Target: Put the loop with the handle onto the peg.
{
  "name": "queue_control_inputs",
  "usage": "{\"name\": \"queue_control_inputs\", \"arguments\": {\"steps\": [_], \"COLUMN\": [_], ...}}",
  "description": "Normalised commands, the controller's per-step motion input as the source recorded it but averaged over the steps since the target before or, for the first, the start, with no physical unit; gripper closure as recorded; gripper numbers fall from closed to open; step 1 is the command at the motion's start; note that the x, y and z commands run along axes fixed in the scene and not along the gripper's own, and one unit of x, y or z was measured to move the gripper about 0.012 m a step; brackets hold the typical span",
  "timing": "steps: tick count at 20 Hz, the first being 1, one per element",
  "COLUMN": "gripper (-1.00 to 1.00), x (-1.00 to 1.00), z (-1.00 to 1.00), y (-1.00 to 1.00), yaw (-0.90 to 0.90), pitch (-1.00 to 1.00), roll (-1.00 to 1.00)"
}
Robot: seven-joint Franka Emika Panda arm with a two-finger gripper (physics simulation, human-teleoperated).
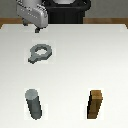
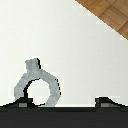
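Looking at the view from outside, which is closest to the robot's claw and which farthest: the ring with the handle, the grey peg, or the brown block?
Measured from the gripper in the exterior view:
1. The loop with the handle, lying flat on the white table just in front of the gripper.
2. The peg, upright near the front edge, on the exterior view's left.
3. The brown block, upright near the front edge, on the exterior view's right.

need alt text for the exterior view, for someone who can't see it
A grey loop with the handle lies flat on a white table, with the robot's gripper above and behind it, holding nothing. Nearer the camera, an upright grey peg stands at the exterior view's left and a brown block at its right.
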Motion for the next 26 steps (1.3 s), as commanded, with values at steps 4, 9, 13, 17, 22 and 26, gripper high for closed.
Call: {"name": "queue_control_inputs", "arguments": {"steps": [4, 9, 13, 17, 22, 26], "gripper": [-1.00, -1.00, -1.00, -1.00, -1.00, -1.00], "x": [0.25, 0.40, 0.75, 0.00, 0.40, 0.00], "z": [0.00, 0.00, 0.00, 0.00, 0.00, 0.00], "y": [0.00, 0.00, 0.00, 0.25, 0.00, 0.25], "yaw": [0.11, 0.00, 0.00, 0.00, 0.00, 0.00], "pitch": [0.00, 0.00, 0.00, 0.00, 0.00, 0.00], "roll": [0.00, 0.00, 0.00, 0.00, 0.00, 0.00]}}
